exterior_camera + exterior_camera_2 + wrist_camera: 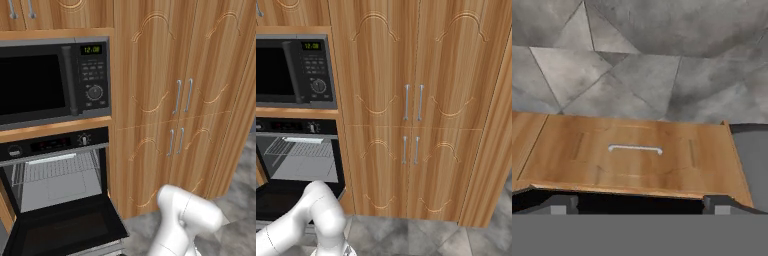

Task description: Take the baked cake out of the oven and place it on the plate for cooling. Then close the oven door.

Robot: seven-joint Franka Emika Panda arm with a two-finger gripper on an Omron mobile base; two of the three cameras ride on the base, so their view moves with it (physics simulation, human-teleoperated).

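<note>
The tall wooden cabinet wall with its paired silver pulls takes up most of both base views, and the oven is built into its left end beneath the microwave with the green clock. The oven door hangs fully down, a wide black glass panel lying nearly flat in front of the cavity; it is probably stiff and fairly heavy on its hinge, so closing it calls for a lift from under the free front edge or by the long bar handle there, not by the slick glass. Inside, the wire rack sits high in the pale cavity, and I cannot make out a cake on it or a plate anywhere; a baked cake would likely be soft and crumbly, best taken by its pan or base rather than squeezed. In the hand view the gripper has its two grey fingertips spread wide, holding nothing, and looks down at a wooden drawer front with a small silver handle and at the grey tiled floor beyond.
</note>
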